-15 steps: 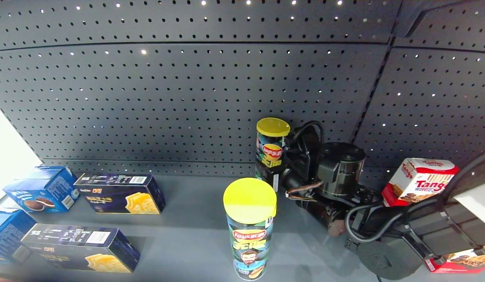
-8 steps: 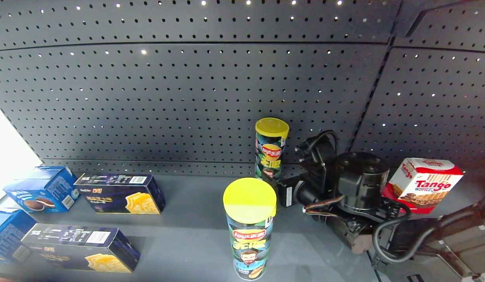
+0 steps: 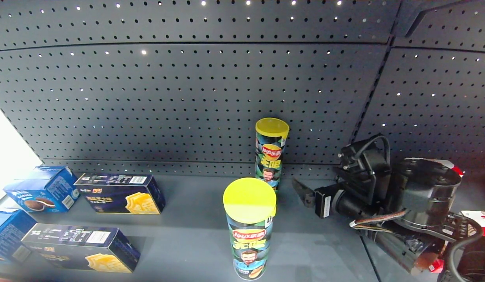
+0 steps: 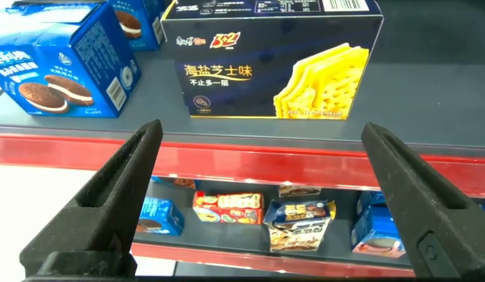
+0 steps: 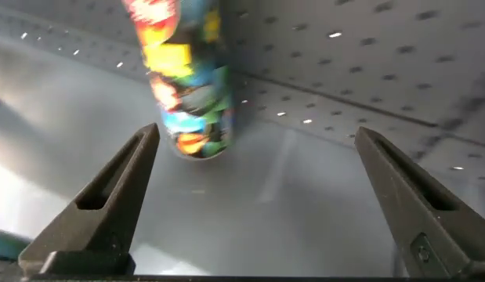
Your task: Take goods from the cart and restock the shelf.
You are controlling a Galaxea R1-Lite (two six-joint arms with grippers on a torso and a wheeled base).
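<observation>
The right gripper (image 3: 305, 192) sits low over the shelf (image 3: 180, 235), its jaws spread wide and holding nothing. Just past the fingertips stands the rear can (image 3: 271, 150). It is upright with its yellow lid on, close to the pegboard (image 3: 187, 98). In the right wrist view it lies beyond the tips, nearer one finger than the other. It is not between the jaws and it touches neither finger.

The front can (image 3: 249, 227) also stands upright with a yellow lid. It is off to the side of these jaws, nearer the shelf's front than the rear can, and clear of the gripper. Behind the jaws, back by the wrist, part of a red-and-white box (image 3: 476, 216) shows past the arm.

The left gripper (image 4: 262, 200) is also spread wide with nothing held. It hangs in front of the shelf's red edge (image 4: 250, 157). Straight ahead of the gap between its jaws, a near dark box (image 4: 277, 59) lies flat on the shelf, well clear of the tips. A near blue box (image 4: 62, 63) lies past one finger, beside that dark box. Farther beyond lie a far dark box (image 3: 121, 194) and a far blue box (image 3: 42, 189). Under the red edge, below the jaws, a lower shelf holds small packs (image 4: 297, 223).
</observation>
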